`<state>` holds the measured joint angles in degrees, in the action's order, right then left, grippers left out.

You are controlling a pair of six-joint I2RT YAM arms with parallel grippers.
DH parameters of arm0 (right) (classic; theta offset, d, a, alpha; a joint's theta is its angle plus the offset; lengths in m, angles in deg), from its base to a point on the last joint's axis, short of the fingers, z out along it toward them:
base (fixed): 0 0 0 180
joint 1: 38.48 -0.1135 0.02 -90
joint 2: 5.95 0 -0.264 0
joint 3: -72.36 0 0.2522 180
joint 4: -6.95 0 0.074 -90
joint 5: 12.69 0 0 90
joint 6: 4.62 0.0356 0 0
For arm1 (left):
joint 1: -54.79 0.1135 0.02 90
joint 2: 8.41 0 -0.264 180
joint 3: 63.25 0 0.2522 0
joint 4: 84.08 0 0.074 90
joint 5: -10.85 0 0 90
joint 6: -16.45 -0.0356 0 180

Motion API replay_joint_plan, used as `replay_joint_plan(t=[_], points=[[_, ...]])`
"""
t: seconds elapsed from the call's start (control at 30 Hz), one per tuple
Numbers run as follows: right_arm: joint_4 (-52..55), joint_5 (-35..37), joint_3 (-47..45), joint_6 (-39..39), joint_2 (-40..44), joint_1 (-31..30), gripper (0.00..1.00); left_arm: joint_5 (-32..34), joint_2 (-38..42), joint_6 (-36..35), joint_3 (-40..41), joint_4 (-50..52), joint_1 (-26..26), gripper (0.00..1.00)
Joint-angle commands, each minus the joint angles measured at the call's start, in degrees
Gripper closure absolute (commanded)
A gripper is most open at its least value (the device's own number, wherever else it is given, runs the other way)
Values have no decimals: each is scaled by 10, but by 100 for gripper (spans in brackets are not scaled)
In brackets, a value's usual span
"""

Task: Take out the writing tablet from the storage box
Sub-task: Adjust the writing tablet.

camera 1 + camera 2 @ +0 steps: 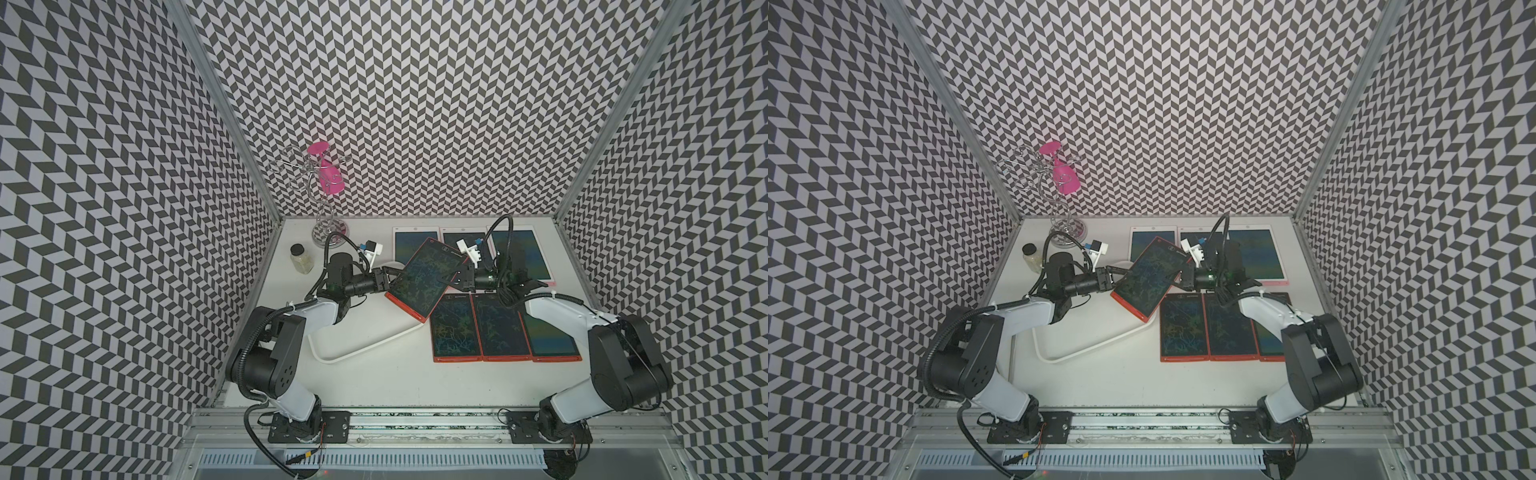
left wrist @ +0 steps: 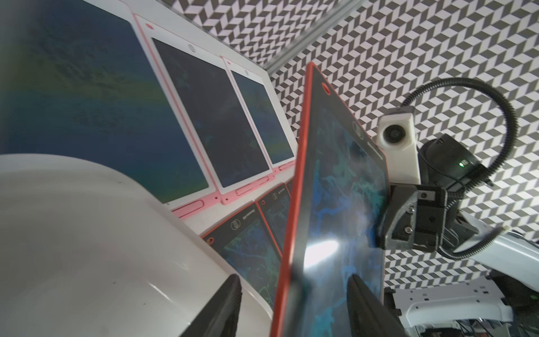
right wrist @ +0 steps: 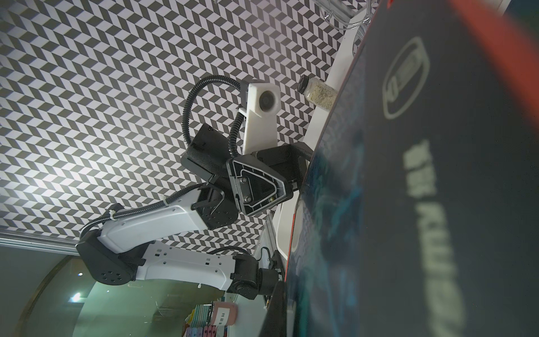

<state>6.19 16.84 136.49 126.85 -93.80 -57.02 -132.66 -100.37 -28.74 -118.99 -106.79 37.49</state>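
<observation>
Red-framed and dark-screened, the writing tablet [image 1: 424, 282] hangs tilted in the air at the middle of both top views, lifted clear of the storage box [image 1: 357, 353], whose white rim curves out below it toward the lower left on the tabletop [image 1: 395, 386]. The right claw [image 1: 457, 283] is pressed together on the tablet's right-hand edge. That pinch seems to carry the whole weight, which would explain the slant: gripped by one side only, the slab droops away from the grip. The left claw [image 1: 392, 279] reaches in from the left with its fingers [image 2: 224, 303] spread, one on each side of the opposite edge. In the left wrist view a gap shows beside at least one finger, so it straddles the edge without gripping, probably placed to steady the slab or to take it over. Three more red-framed tablets [image 1: 498, 328] lie flat side by side at the lower right of the tabletop. Three white-framed tablets [image 1: 415, 245] sit in a row at the back, partly hidden by the arms. That tidy order suggests this one is meant to go near them. A small jar [image 1: 301, 259] and a wire stand [image 1: 328, 224] carrying a pink glass [image 1: 330, 174] are at the upper left, well apart from the work. By this look the lifting-out is done and only setting down is left. A thin, glossy slab pinched at one edge could swing or slip if moved quickly.
</observation>
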Motion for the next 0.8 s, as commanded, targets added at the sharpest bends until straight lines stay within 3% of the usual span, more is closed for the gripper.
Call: replay_joint_plan(t=[0.0,0.13,0.27,0.33,0.47,0.57,0.77], points=[[-25,-24,19,-11,-10,-3,100,-56,-5,20,-15,-60,-21,43],[-25,-25,20,-15,-13,-3,100,-73,-12,38,-14,-82,-28,50],[-15,-26,25,-23,-15,-3,99,-77,-18,35,-15,-78,-29,71],[-13,-25,28,-25,-18,-2,97,-78,-20,36,-15,-78,-29,77],[-9,-29,34,-26,-26,-2,79,-85,-23,45,-15,-89,-29,92],[-14,-31,36,-24,-30,-1,66,-92,-30,58,-12,-108,-30,99],[3,-3,42,-34,-38,7,58,-94,-38,76,-6,-119,-30,100]])
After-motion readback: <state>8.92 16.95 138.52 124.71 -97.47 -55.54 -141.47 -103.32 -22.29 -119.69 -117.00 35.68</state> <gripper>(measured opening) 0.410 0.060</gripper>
